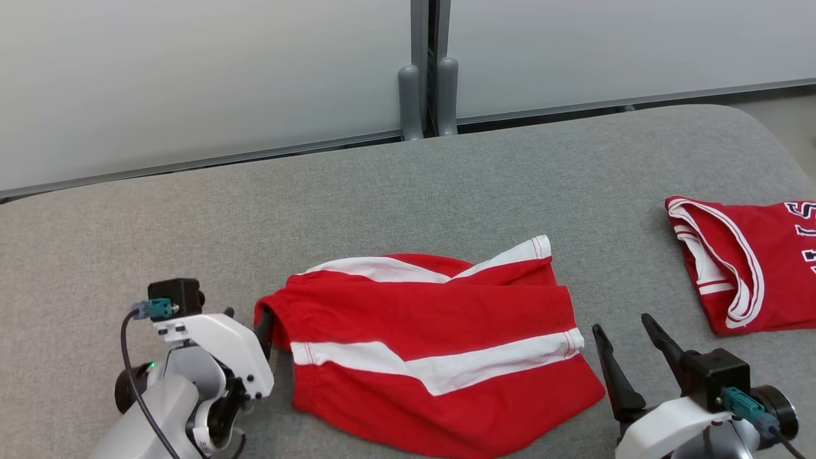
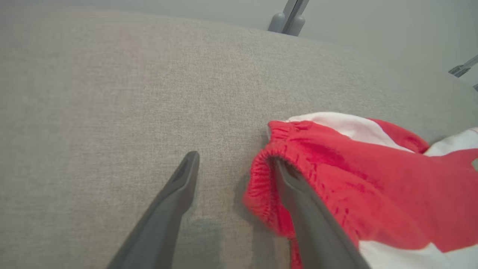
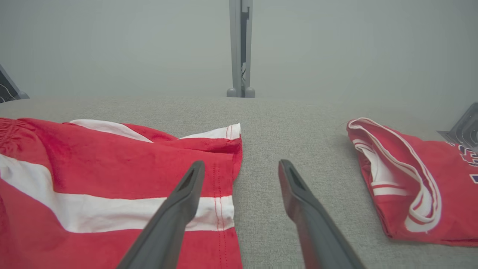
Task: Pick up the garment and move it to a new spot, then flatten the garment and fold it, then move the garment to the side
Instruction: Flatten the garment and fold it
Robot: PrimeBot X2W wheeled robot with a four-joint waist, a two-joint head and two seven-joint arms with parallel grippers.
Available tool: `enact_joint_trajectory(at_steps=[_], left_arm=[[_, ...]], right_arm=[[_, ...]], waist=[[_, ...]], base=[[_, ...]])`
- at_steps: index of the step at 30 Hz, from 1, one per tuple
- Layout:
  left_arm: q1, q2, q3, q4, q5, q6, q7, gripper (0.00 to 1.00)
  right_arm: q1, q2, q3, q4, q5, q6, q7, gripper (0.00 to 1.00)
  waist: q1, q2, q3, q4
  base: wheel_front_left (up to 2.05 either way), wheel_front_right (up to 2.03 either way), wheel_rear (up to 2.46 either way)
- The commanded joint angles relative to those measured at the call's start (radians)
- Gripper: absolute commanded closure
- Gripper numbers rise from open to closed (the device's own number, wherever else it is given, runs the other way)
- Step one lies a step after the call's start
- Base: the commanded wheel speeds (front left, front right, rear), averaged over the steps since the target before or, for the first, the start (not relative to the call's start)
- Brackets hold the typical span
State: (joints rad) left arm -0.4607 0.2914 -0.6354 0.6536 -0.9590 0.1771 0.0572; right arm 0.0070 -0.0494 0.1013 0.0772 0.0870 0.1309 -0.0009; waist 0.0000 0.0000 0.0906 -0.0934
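One grey cloth-covered table [image 1: 191, 217], broad, bearing everything listed below.

One pair of red shorts [image 1: 433, 331] with white stripes, the garment you are working. It lies near the table's front edge, between your two arms. It is mostly spread out, but rumpled along the far side where one layer rides over another.

One red jersey [image 1: 752, 268], folded, off to the right and well apart from the shorts. Leave it alone.

One left gripper [image 2: 235, 160], fingers spread and pinching nothing, at the shorts' left end.

One right gripper [image 1: 621, 324], likewise released and empty, just beside the right-hand hem [image 3: 224, 168].

One elastic waistband [image 2: 261, 175], bunched and draped over one finger of the left gripper.

Handling note: flattening looks to be the step in hand. Slip that finger out low and sideways so the waistband is not dragged along with it. Then take the waistband and hem at matching corners and draw them outward evenly. Keep the cloth close to the table, so the far ridge smooths out before you attempt any fold. Stop your right arm's pull short of the jersey.
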Motion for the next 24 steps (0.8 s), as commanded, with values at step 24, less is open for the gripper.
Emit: enact_joint_trajectory(at_steps=[24], left_arm=[[0.144,0.205,-0.088,-0.612,0.040,0.308,0.362,0.00]], right_arm=[[0.003,-0.004,0.004,0.007,0.018,0.000,-0.021,0.00]], waist=[[0.0000,0.0000,0.009,-0.001]], base=[[0.00,0.00,0.00]])
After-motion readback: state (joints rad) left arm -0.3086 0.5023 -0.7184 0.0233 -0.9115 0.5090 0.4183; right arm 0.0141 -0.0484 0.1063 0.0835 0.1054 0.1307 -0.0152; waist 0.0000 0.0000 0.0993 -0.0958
